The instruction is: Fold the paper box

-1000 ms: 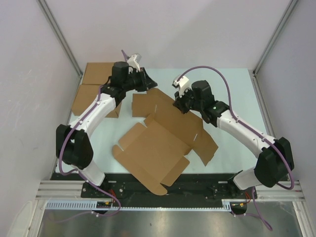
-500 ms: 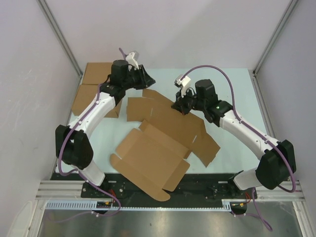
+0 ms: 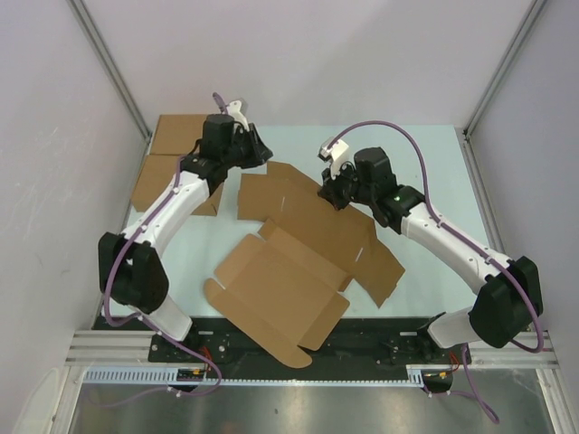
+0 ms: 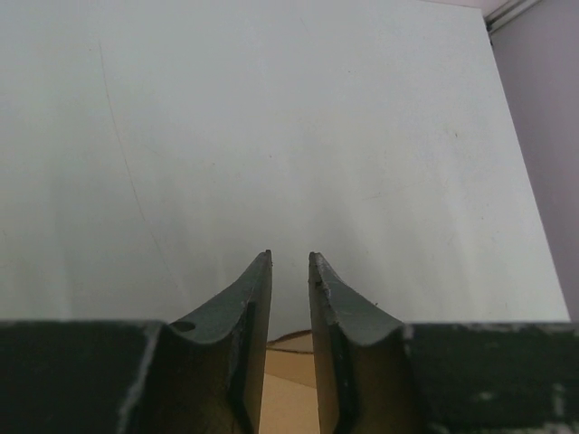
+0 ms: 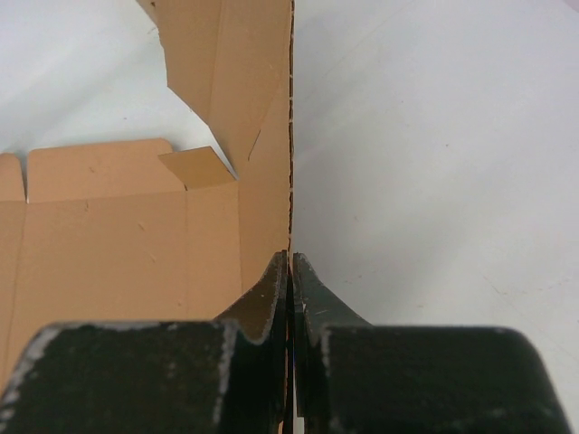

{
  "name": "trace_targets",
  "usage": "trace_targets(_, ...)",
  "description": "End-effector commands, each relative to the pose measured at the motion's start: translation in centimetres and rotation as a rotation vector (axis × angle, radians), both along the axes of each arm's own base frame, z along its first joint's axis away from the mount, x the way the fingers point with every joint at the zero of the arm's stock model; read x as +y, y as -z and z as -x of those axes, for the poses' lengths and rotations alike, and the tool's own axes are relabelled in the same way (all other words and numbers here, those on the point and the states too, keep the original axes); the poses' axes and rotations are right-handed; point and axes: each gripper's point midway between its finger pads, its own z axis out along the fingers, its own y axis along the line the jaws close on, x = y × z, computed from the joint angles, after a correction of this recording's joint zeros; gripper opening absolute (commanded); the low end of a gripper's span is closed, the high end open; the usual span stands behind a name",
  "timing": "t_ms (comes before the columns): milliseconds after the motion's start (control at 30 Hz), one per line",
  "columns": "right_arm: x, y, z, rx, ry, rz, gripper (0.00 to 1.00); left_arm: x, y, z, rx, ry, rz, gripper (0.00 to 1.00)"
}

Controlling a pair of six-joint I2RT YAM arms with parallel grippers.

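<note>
**Paper box partly raised off the table, pinched at one edge**

The paper box lies as an unfolded brown sheet across the middle of the table, far side raised, tabs spread, one corner reaching past the near edge. Two flat boxes sit at the far left. The right arm bends in from the right, and the right gripper is clamped tight on the sheet's far edge. The left arm arches up the left side. The left gripper hangs by the sheet's far-left corner, its jaws a narrow gap apart with nothing between the tips.
</note>
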Motion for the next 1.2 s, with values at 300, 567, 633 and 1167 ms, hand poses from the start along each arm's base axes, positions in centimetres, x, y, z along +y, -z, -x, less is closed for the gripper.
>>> trace_targets(300,-0.2,-2.5,-1.0,-0.096,0.048,0.011,0.00,-2.7,-1.6,4.1,-0.012,0.135,0.087,0.19)
trace_targets(567,0.0,-2.0,-1.0,-0.111,0.066,0.048,0.00,-5.3,-0.9,5.4,0.018,0.205,0.171,0.16)
trace_targets(633,0.1,-2.0,-0.9,-0.125,0.075,0.067,0.00,-6.2,-0.8,6.2,0.028,0.230,0.197,0.16)
trace_targets(1167,-0.3,-1.2,-1.2,-0.300,0.205,0.314,0.00,-4.8,-0.7,7.6,-0.038,0.137,0.123,0.24)
